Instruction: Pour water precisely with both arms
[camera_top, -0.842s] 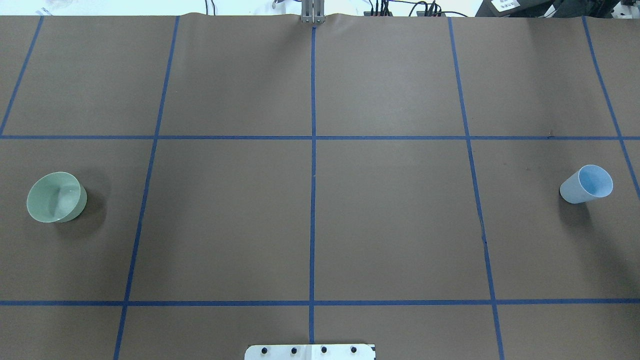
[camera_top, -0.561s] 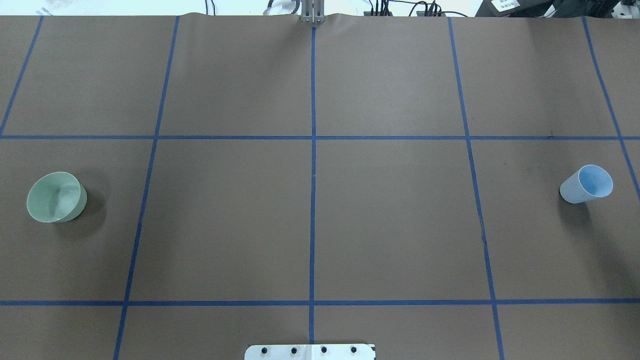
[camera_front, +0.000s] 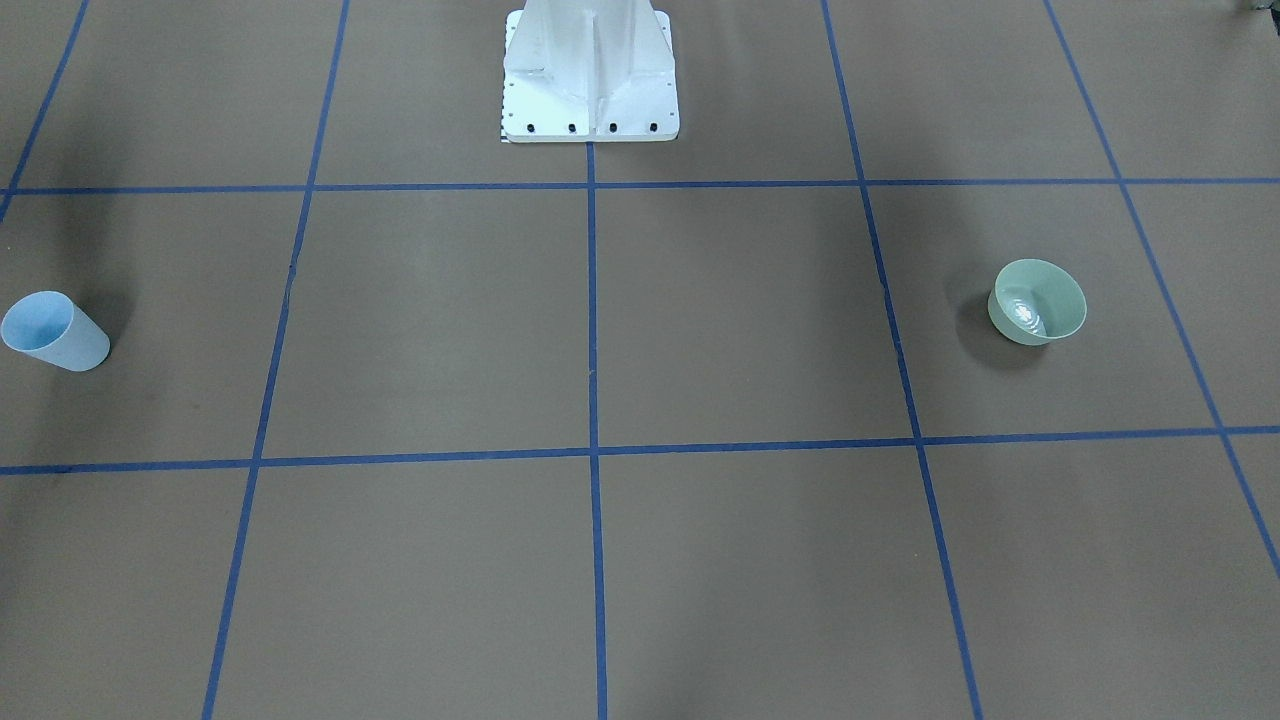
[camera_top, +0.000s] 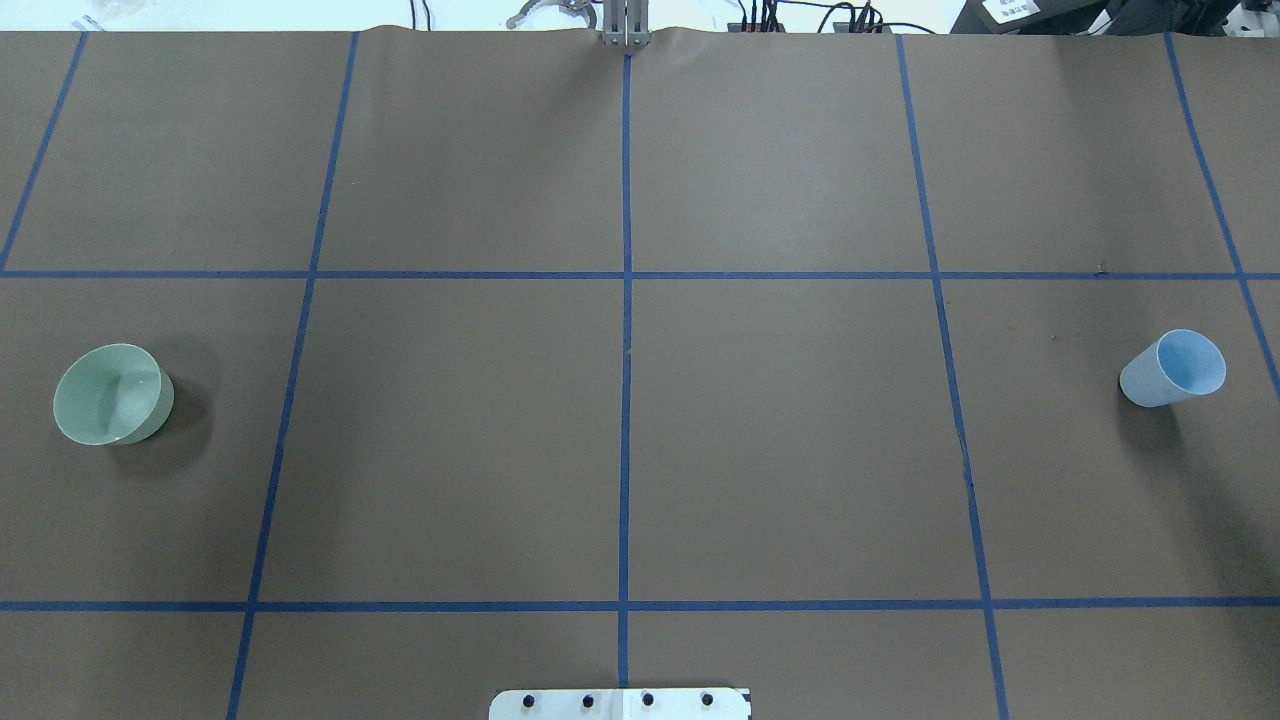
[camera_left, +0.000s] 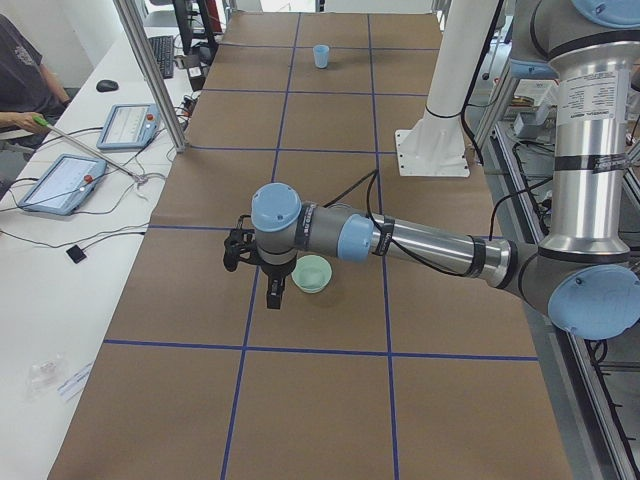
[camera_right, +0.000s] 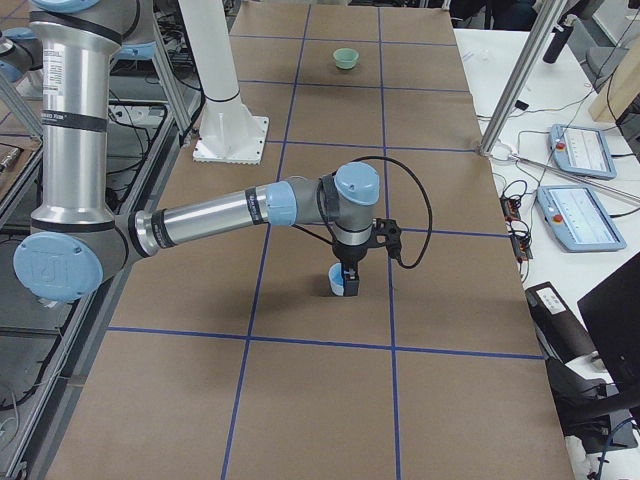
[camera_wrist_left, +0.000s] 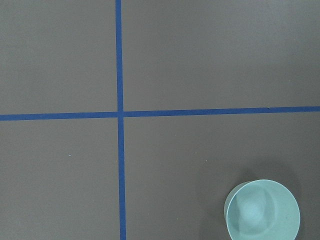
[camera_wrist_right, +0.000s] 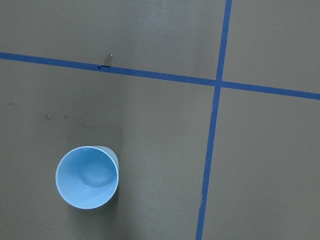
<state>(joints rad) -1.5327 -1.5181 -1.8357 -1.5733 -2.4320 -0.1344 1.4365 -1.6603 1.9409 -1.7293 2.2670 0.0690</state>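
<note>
A pale green bowl (camera_top: 110, 393) stands at the table's left; it also shows in the front view (camera_front: 1037, 302) and the left wrist view (camera_wrist_left: 262, 210). Whitish ripples in it suggest water (camera_front: 1020, 312). A light blue cup (camera_top: 1175, 367) stands upright at the right; it also shows in the right wrist view (camera_wrist_right: 87, 177). My left gripper (camera_left: 272, 290) hangs high above the table. My right gripper (camera_right: 349, 280) hangs high above the table. Both grippers show only in the side views, so I cannot tell whether they are open or shut.
The brown table (camera_top: 780, 440) is marked with a blue tape grid. The white bolted pedestal (camera_front: 590, 90) stands at the robot's edge. A side bench holds tablets (camera_left: 60, 180) and cables, with an operator (camera_left: 20, 80) seated there. A metal post (camera_left: 150, 70) stands at the table's edge.
The bowl and the cup have not moved. A small grey object beyond the table's far edge has shifted to the left.
</note>
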